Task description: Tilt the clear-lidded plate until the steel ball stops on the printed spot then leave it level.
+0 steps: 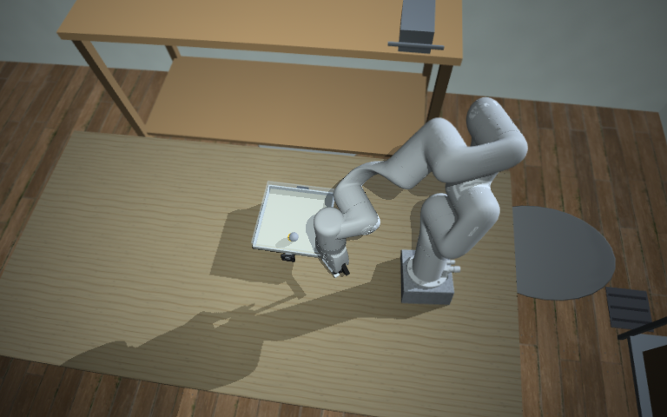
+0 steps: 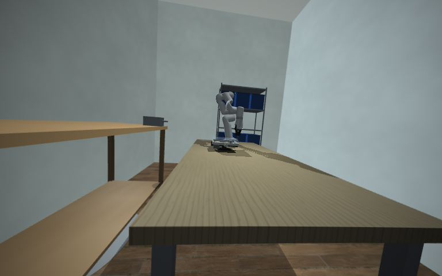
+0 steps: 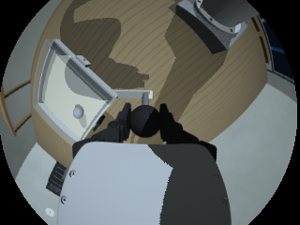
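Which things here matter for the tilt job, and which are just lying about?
Job: plate; ball; orange spot, mostly under the ball; black knob in the jaws of the gripper.

Lying about: wooden bench; grey box; blue-bin rack; grey floor disc.

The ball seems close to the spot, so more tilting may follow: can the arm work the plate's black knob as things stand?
Probably yes: the gripper is already shut on the black knob beside the plate.

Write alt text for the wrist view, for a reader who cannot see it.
The hand is shut on a black ball-shaped knob at the corner of a clear-lidded plate. A steel ball lies inside the plate near its closer edge. The wooden table and the arm's base lie beyond.
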